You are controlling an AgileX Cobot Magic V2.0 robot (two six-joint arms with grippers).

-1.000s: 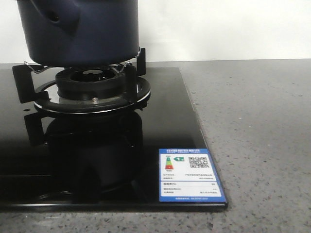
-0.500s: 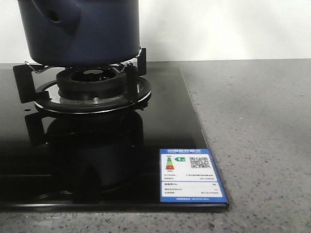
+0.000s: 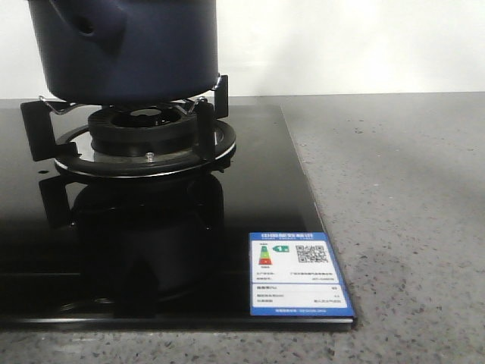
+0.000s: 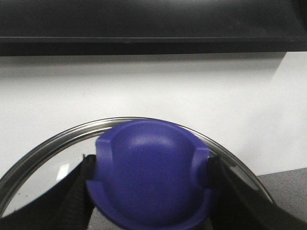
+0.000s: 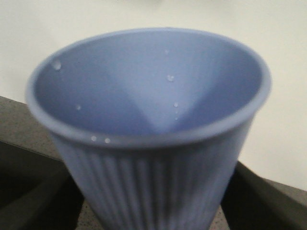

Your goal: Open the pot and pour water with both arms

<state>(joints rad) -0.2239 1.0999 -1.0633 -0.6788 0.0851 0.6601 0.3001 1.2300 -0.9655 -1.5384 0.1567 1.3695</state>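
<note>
Front view | pot (image 3: pixel 129 49) upright on burner (image 3: pixel 144 133) | handle faces camera-left

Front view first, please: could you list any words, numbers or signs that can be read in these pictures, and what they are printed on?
Blue-and-white energy label on the black glass hob: a QR code, coloured efficiency bars and rows of small print, all too small to read.
Pot, lid knob, ribbed cup: no text visible.

Navy pot (image 3: pixel 129 49) upright on burner, top cropped by frame; side handle w/ hole faces front-left, prob. lidless.
</note>
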